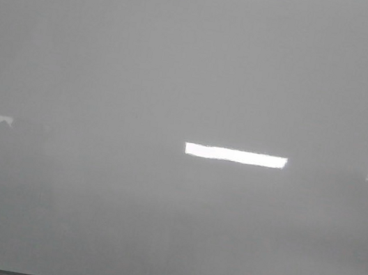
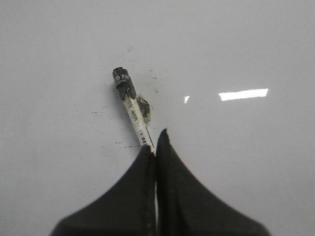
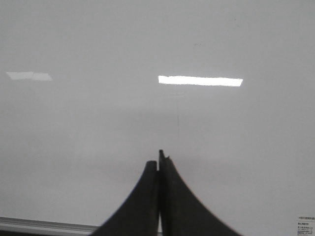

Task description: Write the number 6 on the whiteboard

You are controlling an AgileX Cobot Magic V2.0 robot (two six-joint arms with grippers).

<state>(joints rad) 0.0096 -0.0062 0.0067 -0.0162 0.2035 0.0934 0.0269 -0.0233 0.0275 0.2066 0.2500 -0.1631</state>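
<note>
Left claw [image 2: 155, 142] empty near marker [image 2: 131, 105], mid-whiteboard [image 2: 256, 44].

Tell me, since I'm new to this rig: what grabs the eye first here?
The marker, white-barrelled with a black cap end, lies against the whiteboard beyond the shut left gripper, amid faint smudges. In the front view the board is blank, no 6 yet, with a bright light reflection right of centre. The right gripper is shut, apparently empty.
</note>
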